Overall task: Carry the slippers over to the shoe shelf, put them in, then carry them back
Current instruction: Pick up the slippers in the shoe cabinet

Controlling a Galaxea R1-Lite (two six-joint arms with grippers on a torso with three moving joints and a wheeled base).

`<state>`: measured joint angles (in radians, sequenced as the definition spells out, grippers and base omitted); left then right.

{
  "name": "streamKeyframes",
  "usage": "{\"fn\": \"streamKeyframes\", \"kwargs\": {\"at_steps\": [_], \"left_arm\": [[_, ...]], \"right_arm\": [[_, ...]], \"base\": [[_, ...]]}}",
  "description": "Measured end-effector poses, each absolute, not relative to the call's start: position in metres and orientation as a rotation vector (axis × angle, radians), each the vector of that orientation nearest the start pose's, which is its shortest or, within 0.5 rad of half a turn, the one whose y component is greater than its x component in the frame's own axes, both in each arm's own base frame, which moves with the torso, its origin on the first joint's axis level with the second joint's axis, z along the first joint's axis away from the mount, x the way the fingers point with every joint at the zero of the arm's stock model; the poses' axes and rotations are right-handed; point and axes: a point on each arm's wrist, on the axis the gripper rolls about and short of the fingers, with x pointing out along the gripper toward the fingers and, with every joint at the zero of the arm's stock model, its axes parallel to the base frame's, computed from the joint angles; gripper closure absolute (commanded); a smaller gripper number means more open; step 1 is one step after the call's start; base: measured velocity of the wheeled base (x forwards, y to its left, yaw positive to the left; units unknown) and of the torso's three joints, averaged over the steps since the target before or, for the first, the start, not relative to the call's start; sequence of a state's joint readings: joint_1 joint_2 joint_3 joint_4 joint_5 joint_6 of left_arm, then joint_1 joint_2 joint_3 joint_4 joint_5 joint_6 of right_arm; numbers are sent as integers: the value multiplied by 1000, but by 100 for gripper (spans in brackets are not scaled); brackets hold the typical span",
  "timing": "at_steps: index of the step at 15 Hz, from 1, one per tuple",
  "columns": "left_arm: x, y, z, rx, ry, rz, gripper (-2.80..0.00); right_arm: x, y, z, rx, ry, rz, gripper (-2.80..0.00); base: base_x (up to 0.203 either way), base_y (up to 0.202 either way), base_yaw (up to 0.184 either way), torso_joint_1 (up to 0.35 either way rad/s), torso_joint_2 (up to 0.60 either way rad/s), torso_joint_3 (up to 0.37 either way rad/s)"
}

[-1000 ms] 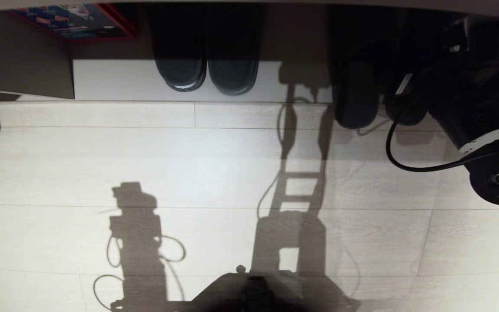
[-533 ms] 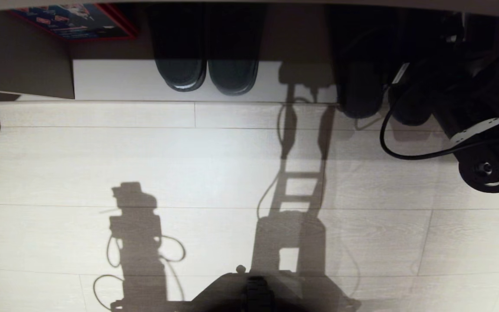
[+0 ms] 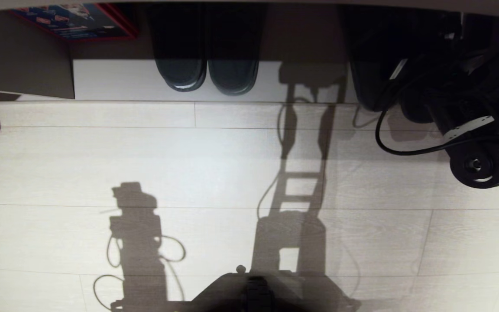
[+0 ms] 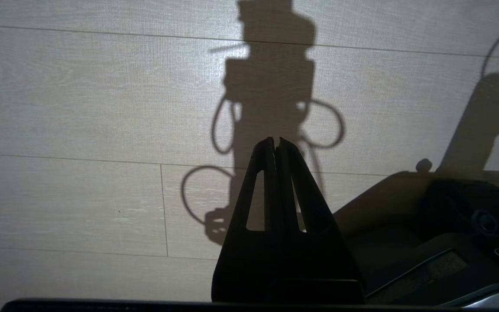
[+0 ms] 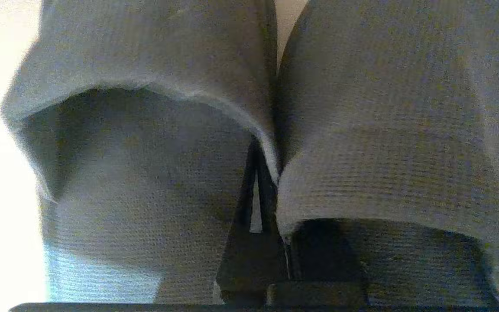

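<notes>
Pale wood-look floor (image 3: 215, 164) across most of the head view, crossed by the robot's own shadows. Found the slippers (image 3: 368, 84) at the right end of the shoe shelf (image 3: 115, 80), heels just over its front edge, the rest lost in the dark under the board above. Partly covered there by the right arm (image 3: 470, 130) and its looping black cable (image 3: 388, 147).

Seen from the right wrist, lay side by side, bands touching, grey and ribbed. Reached in at the seam between the two bands with the right gripper (image 5: 256, 182), fingers drawn together to a thin slit, one finger inside each slipper, the touching sides of both bands between them.

Further left on the same shelf, stood another dark pair (image 3: 208, 71) with paler tips, and a red-edged box (image 3: 76, 19) beyond.

Hung the left gripper (image 4: 275, 143) over bare floor, pinched together, holding nothing.
</notes>
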<state>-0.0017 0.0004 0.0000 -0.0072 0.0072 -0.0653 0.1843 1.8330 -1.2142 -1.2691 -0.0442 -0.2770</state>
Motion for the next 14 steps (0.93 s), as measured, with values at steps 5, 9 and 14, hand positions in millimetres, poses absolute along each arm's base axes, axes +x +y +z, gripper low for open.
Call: {"fn": "streamKeyframes", "kwargs": {"at_steps": [5, 9, 14], "left_arm": [[-23, 0, 76, -67, -7, 5, 0], [-23, 0, 76, -68, -7, 5, 0], [-23, 0, 76, -69, -7, 5, 0]], "right_arm": [[329, 62, 315, -194, -653, 51, 0], [298, 59, 302, -203, -532, 109, 0], [234, 52, 284, -196, -430, 162, 0]], "base": [[0, 0, 0, 0, 0, 0], [0, 0, 0, 0, 0, 0], [0, 0, 0, 0, 0, 0]]}}
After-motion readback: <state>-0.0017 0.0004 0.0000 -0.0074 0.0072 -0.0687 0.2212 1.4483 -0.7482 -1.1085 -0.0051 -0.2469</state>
